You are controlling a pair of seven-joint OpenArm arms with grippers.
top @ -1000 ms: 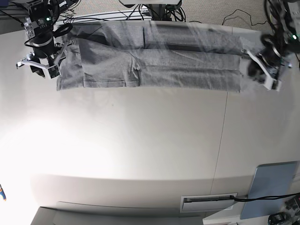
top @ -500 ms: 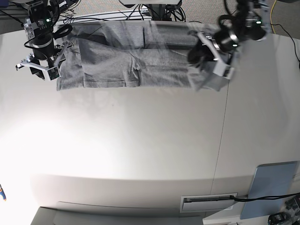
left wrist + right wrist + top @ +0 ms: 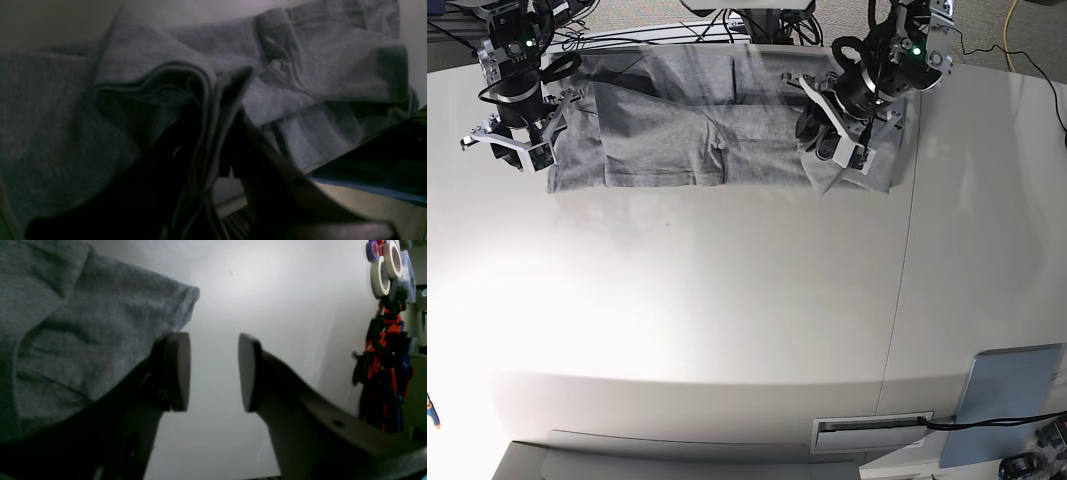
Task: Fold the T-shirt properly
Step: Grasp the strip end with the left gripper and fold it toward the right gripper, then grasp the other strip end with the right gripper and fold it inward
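Two arms work at the far edge of the white desk, where the T-shirt lies in a long folded band. The left gripper is closed on a bunch of the T-shirt's hem; it seems to pinch several layers, though the wrist view is dark. The right gripper stands open, holding nothing, beside the sleeve.

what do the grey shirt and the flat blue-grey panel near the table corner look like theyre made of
Heather-grey short-sleeved T-shirt: soft knit, probably cotton jersey; matte, flecked weave, stitched hems, limp folds. Flat grey-blue panel: rigid sheet, perhaps plastic or coated board; smooth, even colour, straight edges. Its exact material is unclear.
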